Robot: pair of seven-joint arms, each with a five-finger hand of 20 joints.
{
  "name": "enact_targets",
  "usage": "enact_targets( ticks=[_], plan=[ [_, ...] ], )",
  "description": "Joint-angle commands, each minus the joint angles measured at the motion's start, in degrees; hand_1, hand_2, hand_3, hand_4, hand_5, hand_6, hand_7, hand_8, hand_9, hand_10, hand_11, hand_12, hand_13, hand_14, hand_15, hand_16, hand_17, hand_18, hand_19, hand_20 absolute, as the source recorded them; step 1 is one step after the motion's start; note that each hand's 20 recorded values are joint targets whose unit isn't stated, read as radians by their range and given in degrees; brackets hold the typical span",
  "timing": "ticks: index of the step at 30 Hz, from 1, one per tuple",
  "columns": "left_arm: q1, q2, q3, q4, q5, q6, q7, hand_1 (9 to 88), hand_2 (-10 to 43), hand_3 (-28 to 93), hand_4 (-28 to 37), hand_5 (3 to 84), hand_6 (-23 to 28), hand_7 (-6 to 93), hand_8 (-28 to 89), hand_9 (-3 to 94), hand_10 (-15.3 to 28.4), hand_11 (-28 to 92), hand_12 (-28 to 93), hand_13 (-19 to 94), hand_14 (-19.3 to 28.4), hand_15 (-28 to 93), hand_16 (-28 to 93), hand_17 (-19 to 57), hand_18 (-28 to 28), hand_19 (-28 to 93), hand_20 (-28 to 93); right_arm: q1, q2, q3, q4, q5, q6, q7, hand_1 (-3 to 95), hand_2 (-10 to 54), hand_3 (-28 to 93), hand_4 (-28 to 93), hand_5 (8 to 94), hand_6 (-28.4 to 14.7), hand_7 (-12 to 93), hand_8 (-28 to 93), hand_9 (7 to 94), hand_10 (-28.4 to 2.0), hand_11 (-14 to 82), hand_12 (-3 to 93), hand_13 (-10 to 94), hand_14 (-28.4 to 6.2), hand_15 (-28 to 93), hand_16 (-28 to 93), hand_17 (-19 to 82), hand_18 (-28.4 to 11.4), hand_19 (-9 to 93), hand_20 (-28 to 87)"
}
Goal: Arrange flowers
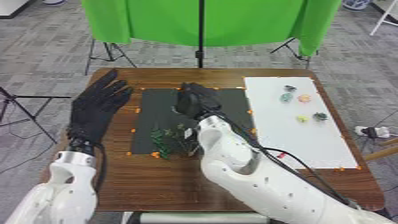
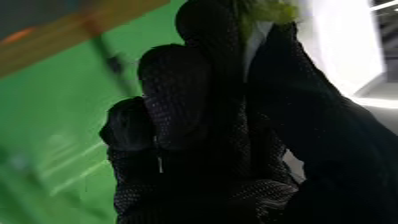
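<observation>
Above the dark mat [image 1: 153, 112] is my right hand [image 1: 197, 99]. In the right wrist view, a yellow-green flower [image 2: 274, 11] is pinched between the thumb and a finger of the right hand [image 2: 191, 125]; the glove hides part of it. Green foliage [image 1: 161, 141] lies on the mat's near part, beside darker sprigs [image 1: 185, 142] partly covered by the right arm. On the white board [image 1: 275, 127] are a peach flower [image 1: 304, 98], a yellow flower [image 1: 302, 119] and several greenish ones, including a dark green one [image 1: 320, 116]. My left hand [image 1: 96, 107] is open, left of the mat.
Orange marks surround the mat and board on the brown table [image 1: 213, 192]. A small red item [image 1: 282, 155] lies near the board's left edge beside the right arm. Beyond the table's far edge stand a green backdrop [image 1: 160, 22] and a black stand [image 1: 200, 52].
</observation>
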Motion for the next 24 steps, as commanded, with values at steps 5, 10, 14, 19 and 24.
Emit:
enact_targets(
  ticks=[5, 10, 14, 19, 24],
  plan=[
    [-13.9, 1.2, 6.56, 3.99, 0.54, -2.0, -0.18, 24.7, 5.8, 79, -23.1, 40.0, 9.0, 12.9, -9, 36.7, 20.3, 24, 13, 27, 28.0, 53, -7, -7.5, 28.3, 51, 25, 16.6, -6.1, -20.6, 5.6, 7.1, 6.2, 2.4, 60.7, -9.5, 71, -28, 85.5, -0.5, 22, 3, 93.5, -7.3, 12.5, 34.8, 79, -2.6, 64, 27, 40, -21.3, 93, 50],
    [-15.2, 3.13, 8.04, 4.3, -0.36, -1.91, 3.18, 24.6, 5.8, 79, -23.1, 40.0, 8.9, 13.1, -9, 36.7, 20.3, 24, 12, 27, 28.0, 53, -7, -7.5, 28.4, 51, 23, 26.3, -5.1, -32.0, 6.5, 12.1, 8.8, 6.0, 60.5, -9.5, 71, -28, 85.3, 0.1, 22, 3, 93.2, -6.7, 12.0, 34.3, 79, -2.7, 64, 27, 39, -21.2, 93, 50],
    [-15.3, 4.08, 8.52, 4.18, -0.84, -1.31, 4.61, 24.6, 5.7, 79, -23.2, 39.9, 8.9, 13.1, -9, 36.6, 20.2, 24, 12, 27, 27.9, 53, -7, -7.5, 28.4, 52, 22, 26.3, -5.0, -32.1, 7.0, 12.2, 5.9, 6.5, 58.6, -9.5, 70, -28, 83.7, 0.4, 18, 1, 92.1, -7.0, 11.0, 33.7, 77, -2.8, 65, 26, 38, -21.0, 93, 50],
    [-14.7, 4.06, 8.32, 4.07, -0.82, -1.36, 4.34, 24.6, 5.7, 79, -23.1, 39.9, 8.8, 13.3, -9, 36.6, 20.2, 24, 12, 27, 27.9, 53, -7, -7.6, 28.4, 52, 22, 24.5, -4.9, -29.8, 6.3, 11.1, 2.6, 5.7, 57.3, -9.5, 68, -28, 81.2, 0.0, 15, 0, 90.6, -7.3, 11.4, 34.0, 75, -3.0, 67, 26, 36, -20.6, 93, 50],
    [-15.1, 4.47, 8.72, 4.12, -1.17, -1.09, 5.03, 24.6, 5.7, 79, -23.1, 39.9, 8.9, 13.3, -9, 36.6, 20.3, 25, 12, 27, 27.9, 53, -7, -7.6, 28.4, 53, 21, 30.7, -5.2, -37.6, 5.6, 14.9, 6.7, 7.6, 52.5, -9.5, 67, -28, 76.8, 0.8, 15, -1, 87.4, -7.9, 16.1, 33.0, 72, -5.1, 72, 20, 34, -21.1, 93, 51]
  ],
)
